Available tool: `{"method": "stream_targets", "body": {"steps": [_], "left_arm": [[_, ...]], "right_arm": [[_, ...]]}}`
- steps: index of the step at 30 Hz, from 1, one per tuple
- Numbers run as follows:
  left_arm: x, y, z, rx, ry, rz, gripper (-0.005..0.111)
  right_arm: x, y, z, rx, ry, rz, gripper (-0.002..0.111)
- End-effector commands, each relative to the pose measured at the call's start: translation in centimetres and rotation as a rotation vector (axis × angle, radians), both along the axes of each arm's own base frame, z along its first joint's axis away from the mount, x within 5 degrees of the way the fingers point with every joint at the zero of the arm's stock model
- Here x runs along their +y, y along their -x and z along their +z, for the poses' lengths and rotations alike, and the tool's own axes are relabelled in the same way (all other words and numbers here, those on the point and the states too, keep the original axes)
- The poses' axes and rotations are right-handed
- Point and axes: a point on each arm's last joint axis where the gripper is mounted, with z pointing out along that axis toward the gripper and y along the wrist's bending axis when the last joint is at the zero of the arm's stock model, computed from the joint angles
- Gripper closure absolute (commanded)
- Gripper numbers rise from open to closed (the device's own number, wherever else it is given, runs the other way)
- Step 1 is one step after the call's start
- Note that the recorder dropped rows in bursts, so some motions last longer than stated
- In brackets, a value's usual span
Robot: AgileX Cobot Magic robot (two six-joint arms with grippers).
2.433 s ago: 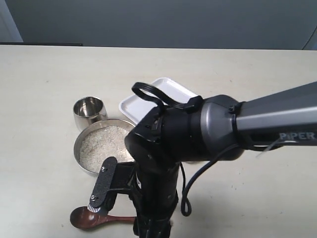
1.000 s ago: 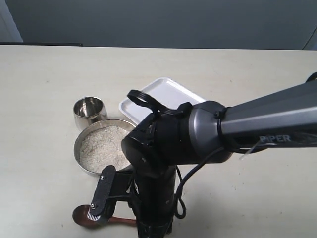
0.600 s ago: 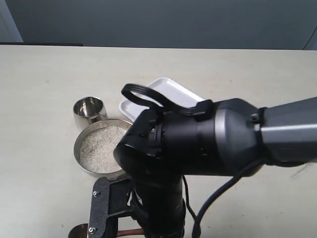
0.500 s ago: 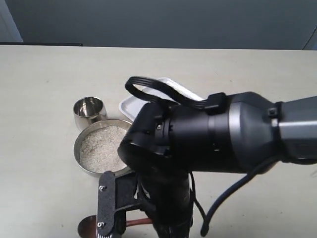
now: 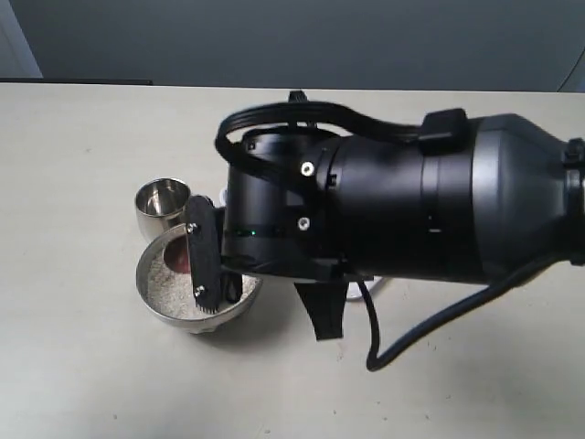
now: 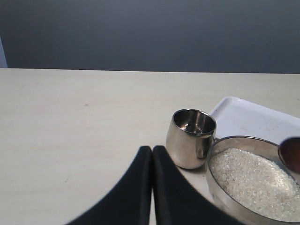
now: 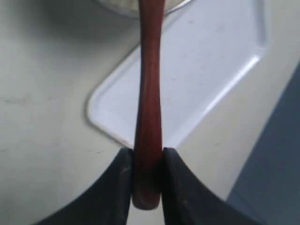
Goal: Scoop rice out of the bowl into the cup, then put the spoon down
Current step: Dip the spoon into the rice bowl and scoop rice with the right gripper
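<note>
My right gripper (image 7: pixel 148 157) is shut on the end of the dark red-brown spoon handle (image 7: pixel 149 89). In the exterior view its black wrist bracket hangs over the steel bowl (image 5: pixel 148 294), and the spoon's scoop (image 5: pixel 184 259) sits low over the rice (image 5: pixel 169 279). The small steel cup (image 5: pixel 164 207) stands just behind the bowl, upright. In the left wrist view my left gripper (image 6: pixel 152 150) is shut and empty, a short way in front of the cup (image 6: pixel 190 138), with the bowl's wall (image 6: pixel 216 185), the rice (image 6: pixel 251 180) and the scoop's edge (image 6: pixel 291 154) to the side.
A white rectangular tray (image 6: pixel 255 122) lies flat behind the bowl and under the spoon handle (image 7: pixel 206 65). The bulky right arm (image 5: pixel 411 210) covers the middle of the exterior view. The pale tabletop (image 5: pixel 82 128) spreads all round.
The right gripper has lifted the spoon off the table near the front edge and carried it back, so the scoop now sits in the bowl over the rice.
</note>
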Motion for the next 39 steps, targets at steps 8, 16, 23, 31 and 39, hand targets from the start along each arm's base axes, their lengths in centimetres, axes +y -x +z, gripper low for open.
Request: {"method": "stream_targets", "body": {"steps": [8,16,23,31,39], "left_arm": [[0.0,0.0,0.3,-0.022,0.012,-0.003,0.106],[0.0,0.0,0.3,-0.022,0.012,-0.003,0.106],[0.0,0.0,0.3,-0.022,0.012,-0.003,0.106],[0.0,0.0,0.3,-0.022,0.012,-0.003,0.106],[0.0,0.0,0.3,-0.022,0.012,-0.003,0.106]], "right_arm": [[2.3,-2.1,-2.3,-0.182,0.220,0.156,0.109],[3.9,-2.9,-3.9,-0.214,0.272,0.178,0.109],[4.4,-3.3,-4.2,-0.236,0.283,0.178,0.109],[3.7,-4.9,-3.8,-0.277,0.315,0.152,0.109],[3.8,-4.8,-4.2,-0.243,0.286,0.155,0.109]]}}
